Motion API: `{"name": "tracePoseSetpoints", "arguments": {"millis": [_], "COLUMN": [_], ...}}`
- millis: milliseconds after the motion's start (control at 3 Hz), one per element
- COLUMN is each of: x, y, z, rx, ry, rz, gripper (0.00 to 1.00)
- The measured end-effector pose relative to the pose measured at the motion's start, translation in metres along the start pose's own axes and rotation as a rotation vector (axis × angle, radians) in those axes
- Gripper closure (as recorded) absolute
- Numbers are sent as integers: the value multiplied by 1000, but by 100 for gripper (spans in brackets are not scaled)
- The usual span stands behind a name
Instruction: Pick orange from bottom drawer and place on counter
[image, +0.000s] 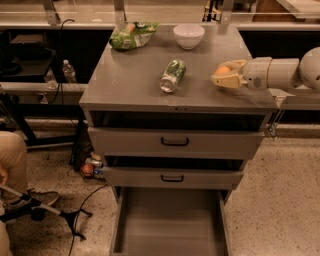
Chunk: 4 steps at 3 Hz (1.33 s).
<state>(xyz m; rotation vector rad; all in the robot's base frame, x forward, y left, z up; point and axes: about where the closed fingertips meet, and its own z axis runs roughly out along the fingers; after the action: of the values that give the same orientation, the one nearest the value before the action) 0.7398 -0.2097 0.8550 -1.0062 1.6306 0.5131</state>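
**Orange on the counter, being let go**

The counter (130, 75) is the grey top of the cabinet, and it has bare space along its right side. Below it the bottom drawer (170, 220) stands pulled out, a shallow tray with nothing visible in it. The arm (280, 72) reaches in from the right, level with the top. Its gripper (219, 76) is over the counter's right part, near the front edge, with its fingers opening around the orange (223, 70). So the orange is out of the drawer and resting on the surface.

The step in hand looks like the placing. To do it well, the fruit should bear on the metal as the fingers part, since a round fruit let go from any height will roll. The spot should stay inward from the front and right edges. It should also stay apart from the can (172, 76) lying on its side to the left. The bowl (189, 35) and green bag (132, 35) at the back are well clear.
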Motion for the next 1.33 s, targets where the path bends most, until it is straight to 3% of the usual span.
{"name": "tracePoseSetpoints", "arguments": {"millis": [667, 1000, 1333], "x": [5, 5, 0], "y": [-1, -2, -12], "z": [5, 5, -9], "rx": [-16, -21, 3], "ry": [8, 0, -36], "rz": [21, 25, 36], "gripper": [13, 0, 0]}}
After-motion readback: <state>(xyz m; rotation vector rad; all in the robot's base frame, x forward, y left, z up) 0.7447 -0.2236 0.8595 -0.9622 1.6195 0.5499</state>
